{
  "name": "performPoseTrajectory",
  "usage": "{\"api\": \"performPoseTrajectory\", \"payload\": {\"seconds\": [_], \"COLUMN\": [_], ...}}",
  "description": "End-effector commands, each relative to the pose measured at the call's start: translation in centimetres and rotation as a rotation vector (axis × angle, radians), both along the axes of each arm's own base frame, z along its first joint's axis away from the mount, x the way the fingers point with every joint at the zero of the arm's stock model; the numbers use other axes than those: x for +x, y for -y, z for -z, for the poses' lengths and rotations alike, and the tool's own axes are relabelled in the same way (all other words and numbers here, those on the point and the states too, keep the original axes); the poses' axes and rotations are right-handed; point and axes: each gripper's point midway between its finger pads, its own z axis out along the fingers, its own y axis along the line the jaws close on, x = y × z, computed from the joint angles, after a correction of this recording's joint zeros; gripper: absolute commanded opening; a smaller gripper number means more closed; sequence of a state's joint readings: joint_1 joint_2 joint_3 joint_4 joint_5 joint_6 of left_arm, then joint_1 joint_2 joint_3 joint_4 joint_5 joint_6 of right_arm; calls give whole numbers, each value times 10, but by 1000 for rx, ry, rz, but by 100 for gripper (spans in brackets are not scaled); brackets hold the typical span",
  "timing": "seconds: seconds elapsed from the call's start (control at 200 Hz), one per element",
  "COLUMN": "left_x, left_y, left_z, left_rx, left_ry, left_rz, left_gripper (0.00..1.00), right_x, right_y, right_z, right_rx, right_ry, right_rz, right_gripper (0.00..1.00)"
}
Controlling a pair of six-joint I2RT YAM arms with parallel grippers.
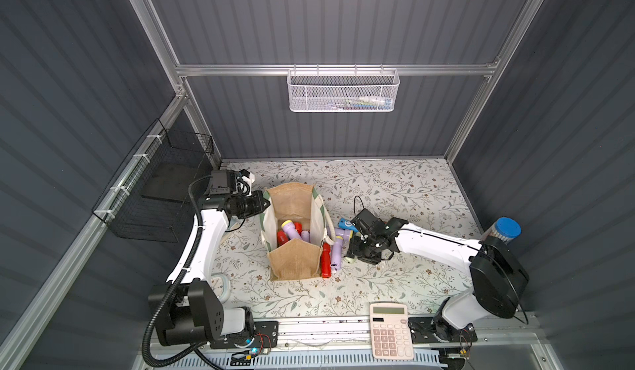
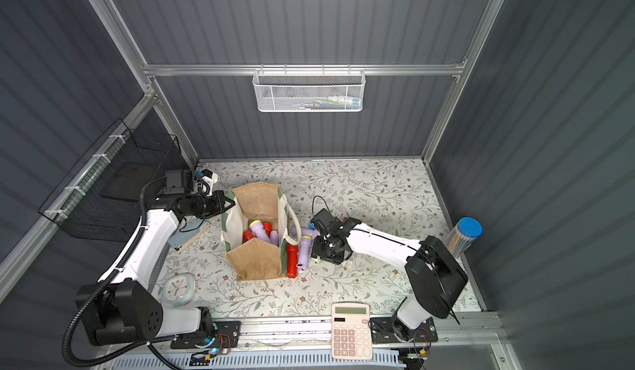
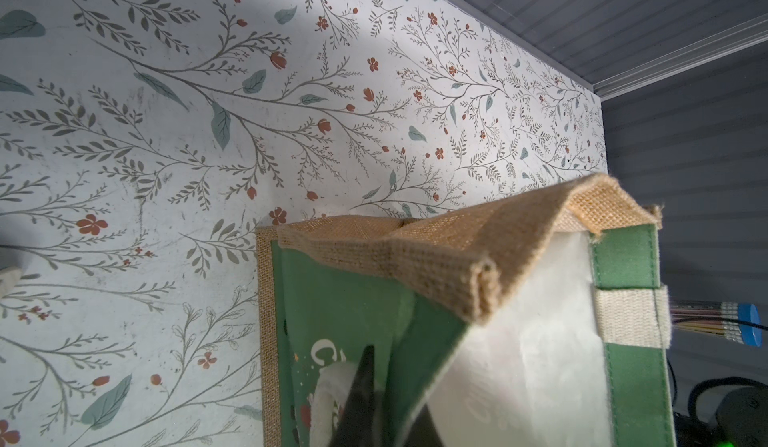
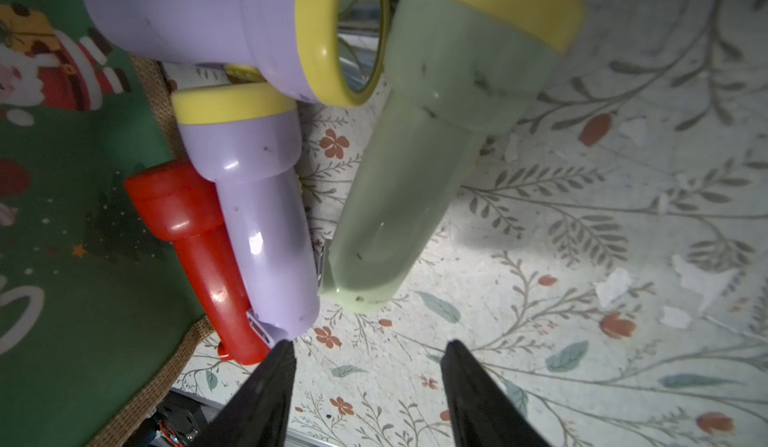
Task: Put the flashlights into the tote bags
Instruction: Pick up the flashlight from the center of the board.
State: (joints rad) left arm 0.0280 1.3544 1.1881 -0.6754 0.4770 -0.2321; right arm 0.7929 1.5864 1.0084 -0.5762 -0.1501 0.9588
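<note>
A pink calculator (image 1: 391, 330) is lying across the front rail at the near edge of the table (image 1: 395, 186). A round clock (image 2: 178, 289) is sitting by the left arm's base. Beyond them, a strip of floral tabletop is lying open up to the tote bag (image 1: 295, 263).

The tote bag is standing upright, left of centre, with its mouth open. Several lilac and red flashlights (image 1: 292, 231) are lying on its bottom. The left gripper (image 1: 265, 204) is clenching the top edge of the bag's left green side panel. In the left wrist view its black fingers (image 3: 365, 399) are pinching the fabric.

Just beside the bag's right wall a red flashlight (image 1: 326, 260) is lying with a lilac flashlight (image 1: 336, 253) against it. A blue flashlight (image 1: 344, 223) is lying farther back. A pale green flashlight (image 4: 399, 200) is lying next to the lilac one. The right gripper (image 4: 368, 366) is hovering just short of its tail, jaws apart, released and grasping nothing.

At the right edge a pencil tube (image 1: 503, 230) is standing against the wall. Behind the bag, open tabletop is running to the back wall, where a white mesh basket (image 1: 343, 91) is hanging.
</note>
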Motion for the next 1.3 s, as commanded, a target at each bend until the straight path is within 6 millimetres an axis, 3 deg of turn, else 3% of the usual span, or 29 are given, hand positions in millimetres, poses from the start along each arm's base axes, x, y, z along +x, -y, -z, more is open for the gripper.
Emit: {"api": "performPoseTrajectory", "payload": {"seconds": [0.0, 0.285, 0.755, 1.295], "left_x": [-5, -6, -7, -5], "left_y": [4, 8, 9, 9], "left_z": [0, -6, -7, 1], "left_rx": [-24, -49, -51, -55], "left_ry": [-13, 6, 19, -9], "left_rz": [24, 37, 38, 36], "left_gripper": [7, 7, 7, 7], "right_x": [2, 10, -1, 0], "right_y": [-5, 1, 9, 46], "right_z": [1, 14, 50, 67], "right_rx": [-12, -53, -128, -241], "right_ry": [-23, -74, -166, -141], "right_rz": [-30, 23, 29, 79], "right_gripper": [60, 61, 61, 57]}}
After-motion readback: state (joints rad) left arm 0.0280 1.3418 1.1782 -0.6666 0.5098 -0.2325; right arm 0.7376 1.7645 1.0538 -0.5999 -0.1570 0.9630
